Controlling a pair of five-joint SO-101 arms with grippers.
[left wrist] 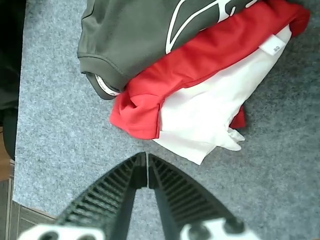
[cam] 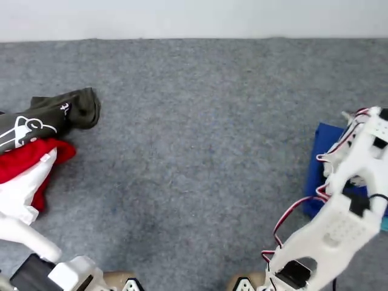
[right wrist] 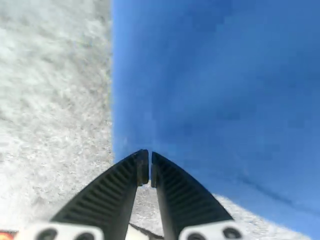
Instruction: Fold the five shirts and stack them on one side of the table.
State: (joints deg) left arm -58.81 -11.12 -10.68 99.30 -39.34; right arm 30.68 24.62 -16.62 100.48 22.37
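Three unfolded shirts lie heaped at the table's left edge: a dark olive shirt (cam: pixel 51 115) with white print, a red shirt (cam: pixel 27 157) and a white shirt (cam: pixel 21 191). My left gripper (left wrist: pixel 147 170) is shut and empty, hovering just short of the white shirt (left wrist: pixel 210 115), with the red shirt (left wrist: pixel 200 60) and olive shirt (left wrist: pixel 135 35) beyond. A folded blue shirt (cam: pixel 320 160) lies at the right edge, partly under the right arm (cam: pixel 342 224). My right gripper (right wrist: pixel 148 167) is shut low over a corner of the blue shirt (right wrist: pixel 215 85); nothing shows between its fingers.
The grey felt table top (cam: pixel 206 133) stretches bare between the two sides. A white wall (cam: pixel 194 18) bounds the far edge. A teal sliver (cam: pixel 384 224) peeks out beside the blue shirt. The left arm's white link (cam: pixel 30 236) sits at the front left.
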